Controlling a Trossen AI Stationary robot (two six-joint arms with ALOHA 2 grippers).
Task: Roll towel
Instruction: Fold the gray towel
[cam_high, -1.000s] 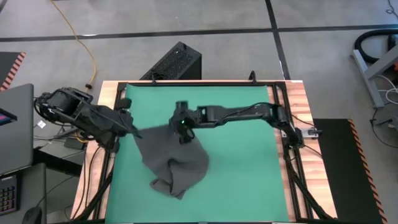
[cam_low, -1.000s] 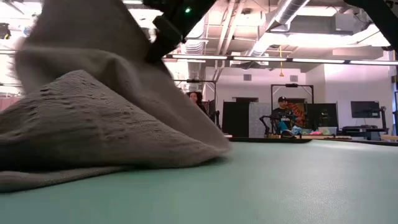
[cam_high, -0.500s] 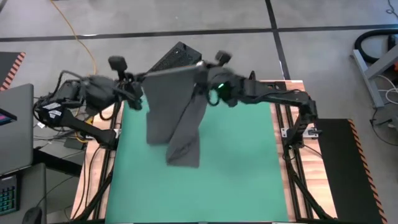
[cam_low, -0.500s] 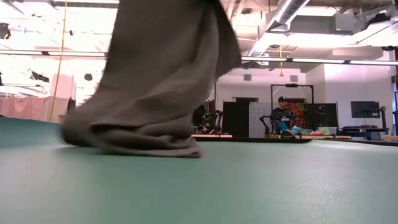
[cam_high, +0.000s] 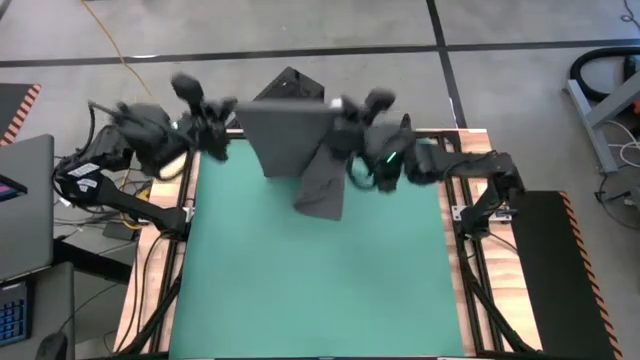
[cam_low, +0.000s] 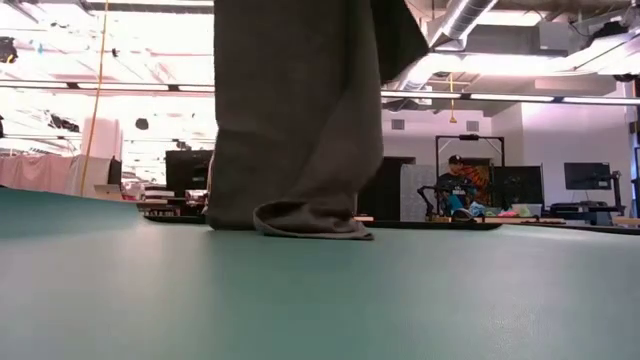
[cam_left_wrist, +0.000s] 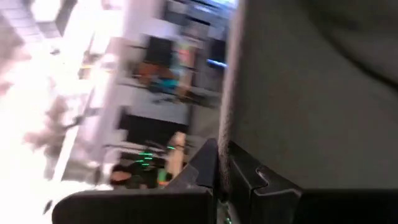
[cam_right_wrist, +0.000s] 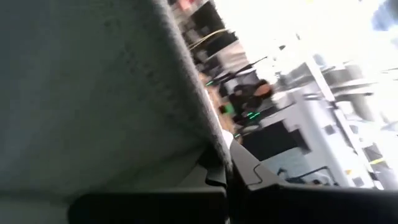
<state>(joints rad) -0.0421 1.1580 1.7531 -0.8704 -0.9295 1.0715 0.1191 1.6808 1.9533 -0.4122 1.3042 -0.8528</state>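
1. Hanging in the air between the two arms, the towel (cam_high: 298, 150) is held up by its top edge above the far end of the green mat (cam_high: 320, 290). In the low view only its lowest fold touches the mat; the rest hangs as a long dark grey sheet.
2. In the high view the left gripper (cam_high: 225, 125) is clenched on the top corner on its side, near the far left edge of the table (cam_high: 475, 160).
3. The right gripper (cam_high: 338, 125) is clenched on the other top corner. Both wrist views show the cloth edge pinched between the dark fingers (cam_left_wrist: 205, 171).
4. One side of the towel is folded or twisted under itself, so it does not hang fully flat.
5. Judging from this, the task is at its beginning: the towel is only lifted and stretched out. It is not yet laid flat, and no roll is started. Spreading it on the mat and rolling it from one end are left.
6. Beyond the table, a seated person (cam_low: 457, 187) is visible in the room.
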